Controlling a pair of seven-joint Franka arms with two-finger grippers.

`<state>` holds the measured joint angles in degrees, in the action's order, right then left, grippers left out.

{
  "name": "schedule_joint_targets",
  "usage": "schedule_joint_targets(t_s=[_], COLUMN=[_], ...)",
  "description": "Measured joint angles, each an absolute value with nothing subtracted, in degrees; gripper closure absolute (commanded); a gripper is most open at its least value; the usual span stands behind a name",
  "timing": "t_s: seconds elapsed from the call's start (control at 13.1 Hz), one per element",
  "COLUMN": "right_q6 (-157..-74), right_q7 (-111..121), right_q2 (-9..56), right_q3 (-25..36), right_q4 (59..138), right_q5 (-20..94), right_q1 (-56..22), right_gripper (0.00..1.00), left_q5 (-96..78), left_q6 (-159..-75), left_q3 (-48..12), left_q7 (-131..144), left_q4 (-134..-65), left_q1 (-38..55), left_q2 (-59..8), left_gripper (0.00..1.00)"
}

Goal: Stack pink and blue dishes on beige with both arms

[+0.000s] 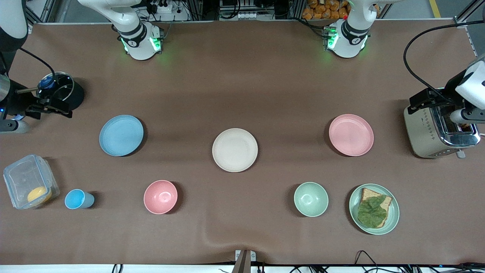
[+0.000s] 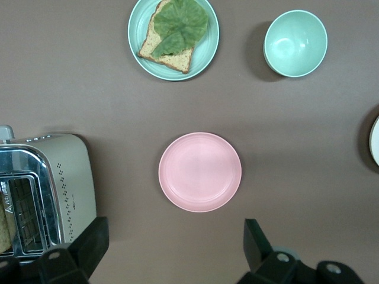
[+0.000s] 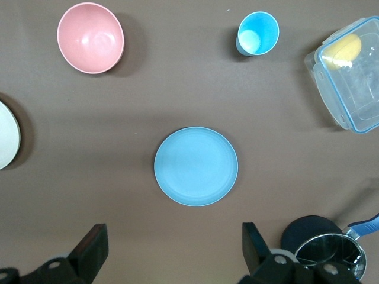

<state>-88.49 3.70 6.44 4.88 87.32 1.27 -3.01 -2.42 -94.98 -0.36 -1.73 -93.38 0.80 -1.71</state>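
Beige plate (image 1: 235,150) sits bare at the centre of the front frame, nothing stacked on it yet, so by my reading the task has not begun in any visible way. Both moves are left: the blue plate (image 1: 121,135) lies at centre-left of that frame, toward the right arm's end of the table, and the pink plate (image 1: 351,135) lies at centre-right, toward the left arm's end. All three are well apart from one another.

The left gripper (image 2: 172,248) hangs over the table just beside the pink plate, its two black fingers (image 2: 89,245) spread wide at the bottom of the left wrist frame, holding nothing. The right gripper (image 3: 172,248) does the same beside the blue plate, fingers (image 3: 92,248) wide apart at the bottom of the right wrist frame, also with nothing in them.

The three plates are flat, round and matte, with low raised rims and faint concentric rings, and look equal in size. They rest on a brown cloth (image 1: 242,76) that shows a small wrinkle at the bottom centre of the front frame. Along the lower part of that frame stand a deep pink bowl (image 1: 160,196), a small blue cup (image 1: 77,199) and a pale green bowl (image 1: 311,199), all smooth and round.
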Motion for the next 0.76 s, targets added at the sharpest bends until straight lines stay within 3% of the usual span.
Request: schedule_joint_targets(t_s=[0.46,0.76], right_q6=[-88.43,-88.19], right_q7=[3.69,3.68], right_q2=[6.44,6.44], right_q3=[4.88,4.89], right_q4=[87.32,87.31], right_q5=[1.27,1.27], right_q1=[-3.01,-3.01], right_gripper=[0.0,0.0], left_q5=[-2.42,-2.42], left_q6=[-90.74,-87.91], left_q3=[-0.06,0.04], left_q7=[-1.73,-1.84], left_q4=[-93.5,-94.05], left_q1=[0.04,-1.78], left_q2=[-3.14,-8.29], left_gripper=[0.0,0.0])
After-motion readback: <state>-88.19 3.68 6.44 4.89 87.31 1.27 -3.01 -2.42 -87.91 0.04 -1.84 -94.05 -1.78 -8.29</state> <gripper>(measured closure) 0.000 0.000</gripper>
